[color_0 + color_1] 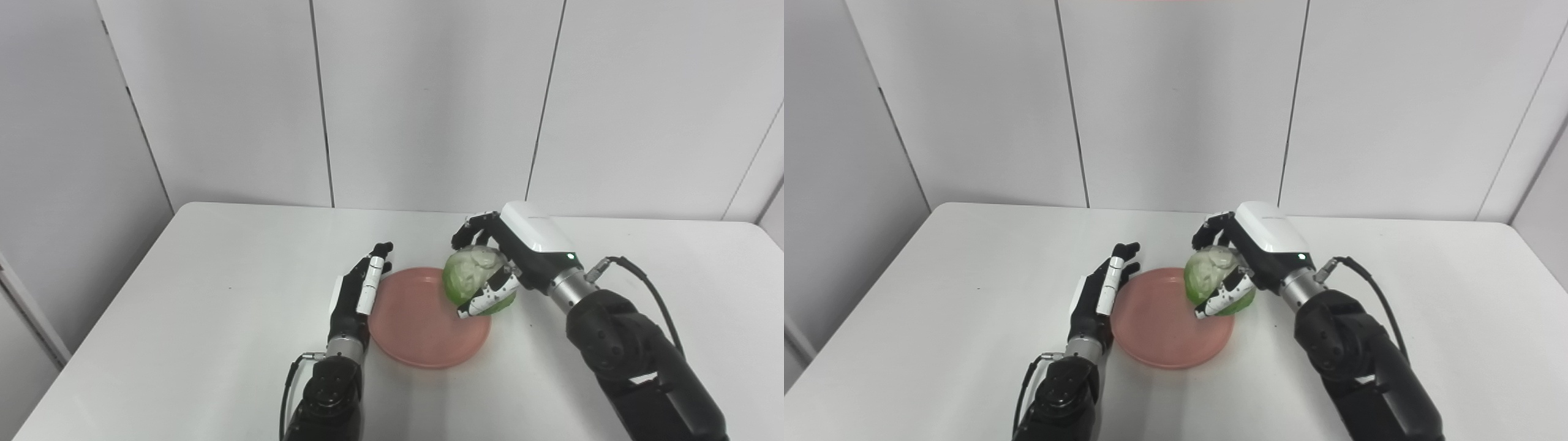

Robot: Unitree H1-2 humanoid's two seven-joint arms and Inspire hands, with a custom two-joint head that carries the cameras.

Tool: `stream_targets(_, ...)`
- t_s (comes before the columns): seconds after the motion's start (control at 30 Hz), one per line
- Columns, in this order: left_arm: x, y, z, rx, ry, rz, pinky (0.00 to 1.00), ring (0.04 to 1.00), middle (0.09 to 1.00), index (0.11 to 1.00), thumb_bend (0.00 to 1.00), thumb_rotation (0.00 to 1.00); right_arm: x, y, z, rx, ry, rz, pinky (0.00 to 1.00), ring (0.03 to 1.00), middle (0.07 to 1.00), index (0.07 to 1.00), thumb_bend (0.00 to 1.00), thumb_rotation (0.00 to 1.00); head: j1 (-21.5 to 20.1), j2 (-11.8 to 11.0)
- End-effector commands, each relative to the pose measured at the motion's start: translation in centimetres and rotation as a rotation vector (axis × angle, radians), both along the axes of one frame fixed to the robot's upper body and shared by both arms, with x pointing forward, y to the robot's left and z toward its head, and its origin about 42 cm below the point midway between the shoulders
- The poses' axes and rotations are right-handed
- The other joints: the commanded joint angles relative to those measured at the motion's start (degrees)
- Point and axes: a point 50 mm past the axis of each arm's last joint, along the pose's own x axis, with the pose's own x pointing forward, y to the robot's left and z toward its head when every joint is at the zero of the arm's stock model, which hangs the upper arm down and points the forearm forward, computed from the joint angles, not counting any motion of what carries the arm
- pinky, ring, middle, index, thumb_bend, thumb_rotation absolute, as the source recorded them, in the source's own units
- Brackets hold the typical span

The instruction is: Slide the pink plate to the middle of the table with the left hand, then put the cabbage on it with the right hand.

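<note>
Right robot hand (499,257): we see it wrapped round the cabbage (471,278) over the plate's (422,324) right edge | left robot hand (358,288): fingers straight, empty, against plate's left rim | plate mid-surface (214,294)

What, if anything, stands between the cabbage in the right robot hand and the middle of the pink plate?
Nothing visible does. The right robot hand holds the cabbage at the pink plate's right edge; the left robot hand rests beside its left rim.
</note>
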Motion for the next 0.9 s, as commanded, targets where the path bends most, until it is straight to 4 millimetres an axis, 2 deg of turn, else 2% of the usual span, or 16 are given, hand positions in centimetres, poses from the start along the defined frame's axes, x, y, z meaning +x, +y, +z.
stream_targets(0.0,0.4,-1.8,0.4,0.001,-0.002,-0.034,0.95,0.863,0.903,0.761,0.76,0.96,0.2,0.8,1.9,0.014,-0.089,0.043,0.29,0.402,0.492,0.504,0.52,0.0,0.1,0.0)
stream_targets(0.5,0.2,-1.9,0.1,-0.011,0.021,-0.038,0.95,0.878,0.914,0.781,0.79,0.95,2.0,4.5,-1.1,-0.01,-0.073,0.106,0.29,0.397,0.476,0.512,0.52,0.0,0.2,-0.3)
stream_targets(0.87,0.2,-1.8,-0.1,-0.009,0.027,-0.043,0.94,0.883,0.915,0.788,0.76,0.94,3.0,5.3,-2.4,-0.02,-0.094,0.103,0.27,0.392,0.47,0.517,0.52,0.0,-0.1,-0.2)
